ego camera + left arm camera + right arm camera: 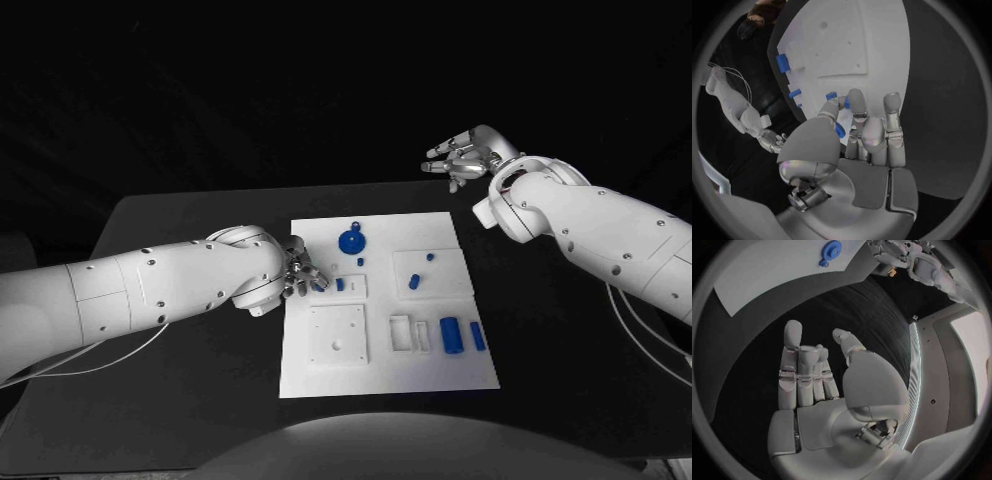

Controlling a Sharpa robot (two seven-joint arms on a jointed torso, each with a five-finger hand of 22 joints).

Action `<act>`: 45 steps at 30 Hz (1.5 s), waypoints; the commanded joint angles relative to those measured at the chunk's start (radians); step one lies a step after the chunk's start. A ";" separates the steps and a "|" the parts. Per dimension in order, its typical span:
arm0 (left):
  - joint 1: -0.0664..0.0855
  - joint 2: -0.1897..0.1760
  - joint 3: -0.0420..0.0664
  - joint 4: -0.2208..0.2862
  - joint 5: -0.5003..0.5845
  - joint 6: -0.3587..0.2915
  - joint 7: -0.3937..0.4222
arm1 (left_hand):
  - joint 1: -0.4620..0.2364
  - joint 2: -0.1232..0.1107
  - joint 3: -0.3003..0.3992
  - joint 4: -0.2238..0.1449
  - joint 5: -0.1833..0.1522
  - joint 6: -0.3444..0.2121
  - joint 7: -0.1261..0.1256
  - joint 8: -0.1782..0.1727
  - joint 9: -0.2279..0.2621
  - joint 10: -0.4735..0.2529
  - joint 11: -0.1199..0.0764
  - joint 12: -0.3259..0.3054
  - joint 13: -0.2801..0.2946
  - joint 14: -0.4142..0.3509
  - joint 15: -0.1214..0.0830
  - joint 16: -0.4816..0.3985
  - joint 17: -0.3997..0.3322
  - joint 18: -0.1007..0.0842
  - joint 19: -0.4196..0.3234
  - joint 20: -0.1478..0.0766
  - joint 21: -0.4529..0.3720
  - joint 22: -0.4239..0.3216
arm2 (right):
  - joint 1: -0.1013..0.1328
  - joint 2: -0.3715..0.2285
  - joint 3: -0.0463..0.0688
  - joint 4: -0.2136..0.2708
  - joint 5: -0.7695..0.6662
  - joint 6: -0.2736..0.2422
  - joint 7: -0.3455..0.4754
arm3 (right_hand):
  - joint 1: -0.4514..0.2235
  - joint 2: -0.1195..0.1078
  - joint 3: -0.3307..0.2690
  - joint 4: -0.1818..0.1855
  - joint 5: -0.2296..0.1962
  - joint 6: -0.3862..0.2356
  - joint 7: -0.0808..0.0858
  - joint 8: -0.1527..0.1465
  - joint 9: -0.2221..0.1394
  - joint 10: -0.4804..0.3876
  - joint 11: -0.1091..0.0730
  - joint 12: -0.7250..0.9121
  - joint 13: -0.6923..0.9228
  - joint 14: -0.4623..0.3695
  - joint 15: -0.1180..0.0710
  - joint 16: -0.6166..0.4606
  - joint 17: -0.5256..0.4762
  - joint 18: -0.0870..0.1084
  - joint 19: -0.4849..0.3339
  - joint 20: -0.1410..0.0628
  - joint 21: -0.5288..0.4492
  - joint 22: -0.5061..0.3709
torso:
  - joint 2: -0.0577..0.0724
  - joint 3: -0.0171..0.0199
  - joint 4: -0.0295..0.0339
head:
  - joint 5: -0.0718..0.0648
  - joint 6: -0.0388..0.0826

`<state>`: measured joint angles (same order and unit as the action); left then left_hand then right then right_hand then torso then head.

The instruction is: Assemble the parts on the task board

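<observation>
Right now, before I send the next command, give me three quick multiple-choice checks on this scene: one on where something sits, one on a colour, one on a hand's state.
1. Where is the left hand?
A. Over the left edge of the task board
B. Raised beyond the board's far right corner
C. Off the table's near edge

2. What colour is the round gear-like part near the board's far edge?
A. Red
B. Blue
C. Yellow

3. What state is the right hand in?
A. Gripping a blue part
B. Pressing on the board
C. Holding nothing, fingers apart

Answers:
1. A, since the head view shows its fingers reaching onto the board's left side by the small blue parts.
2. B, since it shows blue against the white board.
3. C, since the right wrist view shows the fingers apart and nothing between them, above the black table.
</observation>
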<state>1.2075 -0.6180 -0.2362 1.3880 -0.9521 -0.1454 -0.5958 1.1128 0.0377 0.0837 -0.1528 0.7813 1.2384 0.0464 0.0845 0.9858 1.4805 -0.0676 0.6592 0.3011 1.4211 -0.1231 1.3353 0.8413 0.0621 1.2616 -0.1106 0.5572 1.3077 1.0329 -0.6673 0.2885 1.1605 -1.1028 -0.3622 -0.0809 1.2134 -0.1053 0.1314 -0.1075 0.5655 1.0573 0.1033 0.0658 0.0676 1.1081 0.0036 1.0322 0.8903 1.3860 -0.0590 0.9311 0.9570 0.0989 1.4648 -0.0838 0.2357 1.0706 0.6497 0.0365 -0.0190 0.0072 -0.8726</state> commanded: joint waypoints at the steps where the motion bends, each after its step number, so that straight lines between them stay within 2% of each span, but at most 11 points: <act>1: -0.011 0.007 -0.006 0.005 -0.011 0.051 -0.004 | 0.002 0.009 0.046 -0.039 -0.008 0.098 -0.092 -0.002 0.065 0.034 -0.019 0.002 -0.001 -0.004 -0.005 0.003 -0.003 0.012 -0.003 0.008 0.003 0.018 | 0.000 0.000 0.001 0.002 -0.006 0.012 0.006 | -0.012 0.001 0.007 0.000 0.004 -0.001 0.001 -0.003 -0.001 -0.004 -0.003 -0.006 -0.001 0.000 -0.006 -0.003 0.000 0.007 0.034 -0.002 0.003 -0.001 | 0.000 -0.0001 0.0008 | -0.001 0.000; 9: -0.011 0.007 -0.006 0.007 -0.050 0.038 0.003 | 0.003 0.004 0.038 -0.032 -0.011 0.106 -0.094 -0.001 0.065 0.035 -0.019 0.003 -0.002 -0.003 -0.005 0.004 0.000 0.014 -0.003 0.010 0.003 0.018 | 0.000 0.000 0.001 0.003 -0.006 0.012 0.006 | -0.012 0.001 0.007 0.000 0.004 -0.001 0.001 -0.003 -0.001 -0.004 -0.003 -0.006 -0.001 0.000 -0.006 -0.003 0.000 0.007 0.034 -0.002 0.003 -0.001 | 0.000 -0.0006 0.0006 | -0.003 0.000; 17: -0.011 0.009 -0.006 0.004 -0.060 0.020 0.010 | 0.012 -0.004 0.021 0.002 -0.025 0.112 -0.098 0.001 0.084 0.035 -0.021 0.007 -0.005 -0.002 -0.006 0.004 -0.001 0.019 -0.001 0.015 0.003 0.018 | 0.000 0.000 0.001 0.003 -0.006 0.012 0.006 | -0.012 0.001 0.007 0.000 0.004 -0.001 0.001 -0.003 -0.001 -0.004 -0.003 -0.006 -0.001 0.000 -0.006 -0.003 0.000 0.007 0.034 -0.002 0.003 -0.001 | 0.000 -0.0003 0.0008 | -0.005 0.000; 24: -0.011 0.011 -0.006 -0.001 -0.060 0.013 0.014 | 0.009 -0.026 0.002 0.059 -0.034 0.112 -0.103 -0.001 0.103 0.035 -0.022 0.009 -0.005 -0.001 -0.007 0.005 -0.002 0.016 0.001 0.012 0.000 0.017 | 0.000 -0.001 0.001 0.003 -0.006 0.012 0.006 | -0.012 0.001 0.007 0.000 0.004 -0.001 0.001 -0.003 -0.001 -0.004 -0.003 -0.006 -0.001 0.000 -0.006 -0.003 0.000 0.007 0.034 -0.002 0.003 -0.001 | 0.000 -0.0002 0.0010 | -0.006 0.000; 25: -0.011 0.011 -0.006 -0.002 -0.060 0.012 0.014 | 0.022 -0.036 -0.001 0.086 -0.036 0.114 -0.103 -0.003 0.107 0.034 -0.023 0.009 -0.005 -0.001 -0.008 0.005 -0.003 0.011 0.002 0.009 0.000 0.018 | 0.000 -0.001 0.001 0.003 -0.006 0.012 0.006 | -0.012 0.001 0.007 0.000 0.004 -0.001 0.001 -0.003 -0.001 -0.004 -0.003 -0.006 -0.001 0.000 -0.006 -0.003 0.000 0.007 0.034 -0.002 0.003 -0.001 | 0.000 -0.0002 0.0009 | -0.006 0.000; 33: -0.011 0.012 -0.006 -0.005 -0.059 0.029 0.013 | 0.035 -0.062 -0.014 0.146 -0.044 0.115 -0.104 -0.005 0.111 0.035 -0.024 0.010 -0.006 -0.003 -0.008 0.005 -0.004 0.011 0.003 0.009 -0.005 0.017 | 0.000 -0.002 0.001 0.003 -0.006 0.012 0.006 | -0.012 0.001 0.007 0.000 0.004 -0.001 0.001 -0.003 -0.001 -0.004 -0.003 -0.006 -0.001 0.000 -0.006 -0.003 0.000 0.007 0.034 -0.002 0.003 -0.001 | 0.000 -0.0003 0.0005 | -0.006 0.000; 40: -0.011 0.010 -0.006 -0.006 -0.058 0.051 0.013 | 0.042 -0.086 -0.036 0.185 -0.058 0.117 -0.107 -0.006 0.111 0.034 -0.024 0.010 -0.006 -0.004 -0.009 0.004 -0.007 0.009 0.003 0.008 -0.006 0.018 | 0.000 -0.002 0.001 0.003 -0.006 0.012 0.007 | -0.013 0.001 0.008 -0.002 0.006 -0.002 0.001 -0.003 -0.001 -0.003 -0.003 -0.006 -0.001 0.000 -0.006 -0.004 -0.001 0.006 0.034 -0.002 0.003 -0.003 | 0.000 -0.0001 0.0010 | -0.007 0.000; 45: -0.011 0.010 -0.006 -0.007 -0.057 0.054 0.014 | 0.048 -0.086 -0.039 0.193 -0.061 0.117 -0.107 -0.006 0.112 0.034 -0.024 0.010 -0.006 -0.004 -0.009 0.004 -0.007 0.008 0.002 0.008 -0.007 0.018 | -0.001 -0.002 0.001 0.002 -0.006 0.012 0.007 | -0.013 0.001 0.008 -0.002 0.006 -0.002 0.001 -0.003 -0.001 -0.003 -0.003 -0.006 -0.001 0.000 -0.006 -0.004 -0.001 0.006 0.034 -0.002 0.003 -0.003 | 0.000 -0.0002 0.0014 | -0.007 0.000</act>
<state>1.1996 -0.6095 -0.2393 1.3801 -1.0106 -0.1222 -0.5868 1.1569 -0.0442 0.0459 0.0346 0.7264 1.3511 -0.0523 0.0803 1.0971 1.4621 -0.0864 0.6671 0.2963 1.4165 -0.1272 1.3352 0.8354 0.0620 1.2616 -0.1035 0.5553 1.3073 1.0330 -0.6691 0.2886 1.1611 -1.1028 -0.3618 -0.0807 1.2093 -0.1012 0.1345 -0.1105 0.5655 1.0573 0.1033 0.0658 0.0676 1.1084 0.0038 1.0322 0.8903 1.3860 -0.0590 0.9311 0.9570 0.0989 1.4648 -0.0838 0.2357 1.0685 0.6494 0.0363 -0.0178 0.0003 -0.8727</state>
